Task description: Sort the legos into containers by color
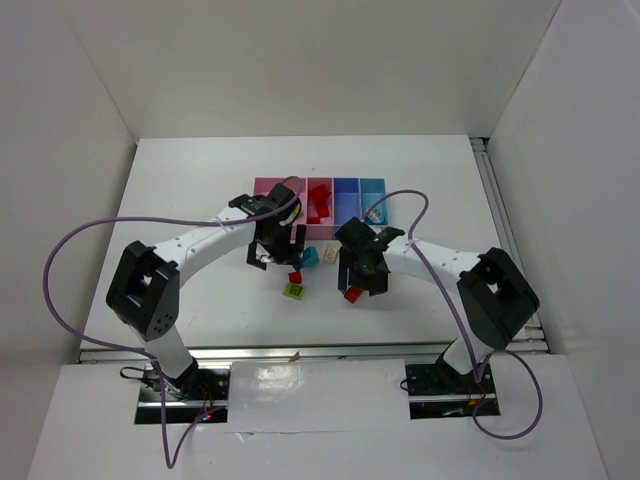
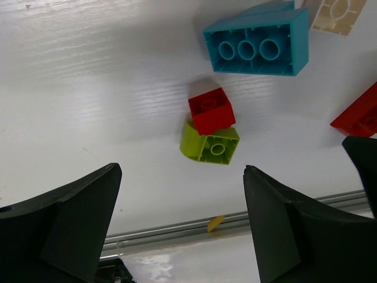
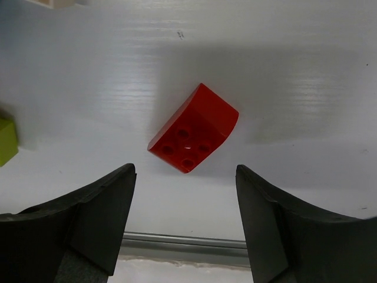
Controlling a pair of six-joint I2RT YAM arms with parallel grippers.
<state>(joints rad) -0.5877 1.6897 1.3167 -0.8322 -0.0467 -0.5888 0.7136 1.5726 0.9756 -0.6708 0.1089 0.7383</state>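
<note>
Five loose bricks, by my count, remain on the white tabletop (image 1: 180, 200); I judge the sorting partway done.
Left hand (image 2: 181, 174): wide open, empty, over a small red plastic brick (image 2: 211, 110) touching a lime green brick (image 2: 212, 146). A large cyan brick (image 2: 259, 44) and a cream piece (image 2: 337, 15) lie beyond.
Right hand (image 3: 185, 174): wide open, empty, over a red sloped brick (image 3: 193, 128).
Joined plastic bins (image 1: 262, 184): red pieces (image 1: 318, 200) already lie in the narrow pink one.

White table (image 1: 180, 200) with a metal edge rail (image 1: 320, 350).
</note>
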